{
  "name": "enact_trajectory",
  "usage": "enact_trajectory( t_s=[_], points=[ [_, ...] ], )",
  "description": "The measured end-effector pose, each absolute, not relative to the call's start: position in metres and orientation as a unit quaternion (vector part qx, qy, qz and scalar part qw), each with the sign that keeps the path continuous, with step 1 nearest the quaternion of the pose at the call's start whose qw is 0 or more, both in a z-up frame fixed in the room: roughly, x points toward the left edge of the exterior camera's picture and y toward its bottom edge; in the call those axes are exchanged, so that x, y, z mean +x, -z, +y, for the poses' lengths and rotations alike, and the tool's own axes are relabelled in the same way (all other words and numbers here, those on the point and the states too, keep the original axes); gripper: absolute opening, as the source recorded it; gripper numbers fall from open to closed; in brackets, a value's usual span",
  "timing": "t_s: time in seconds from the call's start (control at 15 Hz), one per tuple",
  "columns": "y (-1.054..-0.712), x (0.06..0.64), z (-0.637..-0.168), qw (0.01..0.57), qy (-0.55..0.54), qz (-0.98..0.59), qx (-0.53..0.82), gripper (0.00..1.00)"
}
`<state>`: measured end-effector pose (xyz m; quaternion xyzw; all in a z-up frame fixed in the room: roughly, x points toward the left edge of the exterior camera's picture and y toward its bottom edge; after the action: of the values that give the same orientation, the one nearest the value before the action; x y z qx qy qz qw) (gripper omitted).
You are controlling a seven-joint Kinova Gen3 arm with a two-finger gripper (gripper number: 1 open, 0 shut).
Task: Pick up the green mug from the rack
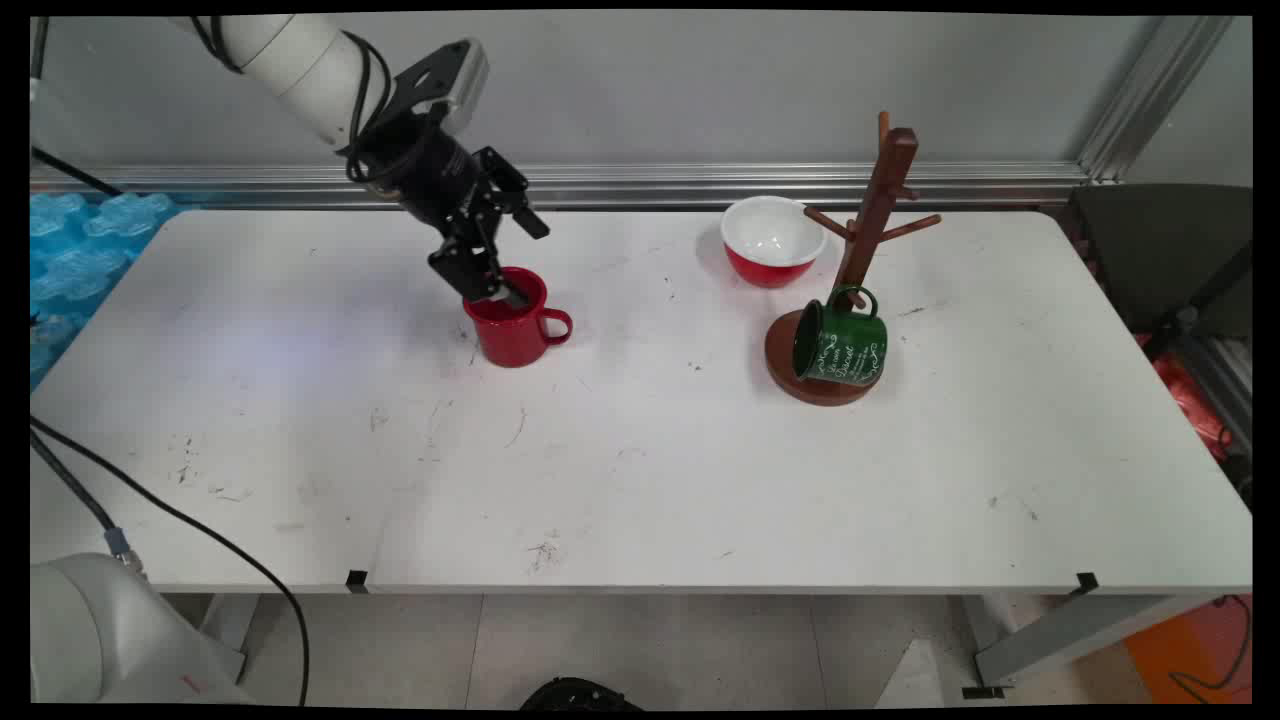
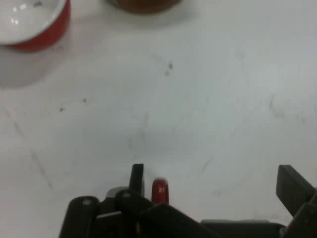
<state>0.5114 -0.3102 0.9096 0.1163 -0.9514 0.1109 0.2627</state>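
While the arm leans in from the upper left of the main view, its black gripper (image 1: 500, 285) is tilted down above a red mug (image 1: 512, 320) that stands upright on the white table (image 1: 640, 480), left of centre, handle pointing right. One finger is above the mug, overlapping its mouth in this view; the other sticks out up and to the right, clear of the mug. So the pincer is spread wide, and it has no grip on the rim.

Off to the right, well apart from the mug, there's a red bowl (image 1: 772, 243) with a white inside, near the back edge. Just beside it is a wooden mug tree (image 1: 860, 270) on a round base, with a green mug (image 1: 840, 342) lying tilted on that base, mouth facing left. It has white lettering on its side, but it's too small to read. Nothing sits between the red mug and the bowl, just scuffed tabletop. Black cables run along the left side, and something blue and bubbly (image 1: 75, 260) sits past the table's left end.

In the hand view, the fingers (image 2: 292, 186) rise far apart from the bottom edge. A bit of red mug (image 2: 160, 191) peeks up right next to the left finger. The bowl (image 2: 34, 25) shows at the top left corner, and the tree's brown base (image 2: 146, 5) at the top edge.
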Motion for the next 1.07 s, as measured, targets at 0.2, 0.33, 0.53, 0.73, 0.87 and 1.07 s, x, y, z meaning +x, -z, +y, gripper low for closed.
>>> enact_trajectory(
  t_s=[0.2,0.33,0.53,0.73,0.87,1.07],
  points=[
    [-0.91,0.502,-0.311,0.288,-0.109,-0.942,0.132,1.0],
    [-0.907,0.492,-0.312,0.308,-0.107,-0.935,0.142,1.0],
    [-0.898,0.476,-0.312,0.332,-0.103,-0.925,0.156,1.0],
    [-0.888,0.459,-0.315,0.36,-0.099,-0.911,0.173,1.0],
    [-0.882,0.452,-0.317,0.374,-0.097,-0.904,0.183,1.0],
    [-0.87,0.437,-0.322,0.401,-0.089,-0.89,0.198,1.0]
  ],
)
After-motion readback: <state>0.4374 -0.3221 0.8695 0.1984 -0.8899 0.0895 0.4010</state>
